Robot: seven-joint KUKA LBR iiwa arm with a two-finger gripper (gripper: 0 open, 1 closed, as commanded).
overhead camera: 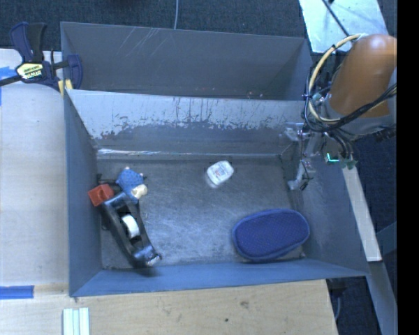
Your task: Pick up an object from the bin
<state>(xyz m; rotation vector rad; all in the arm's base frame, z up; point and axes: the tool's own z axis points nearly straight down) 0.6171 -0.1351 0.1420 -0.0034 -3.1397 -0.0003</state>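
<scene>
Gripper low in the bin, hard by the right wall, toward the back of the floor. Claw state: cannot tell, spread or pressed. Nearest thing: blue oval pouch, flat on the floor at front right, just in front of the gripper and apart from it. Small white lump mid-floor near the back wall, left of the gripper. Far left: black tape dispenser, with a blue piece and a red piece at its back end.
</scene>
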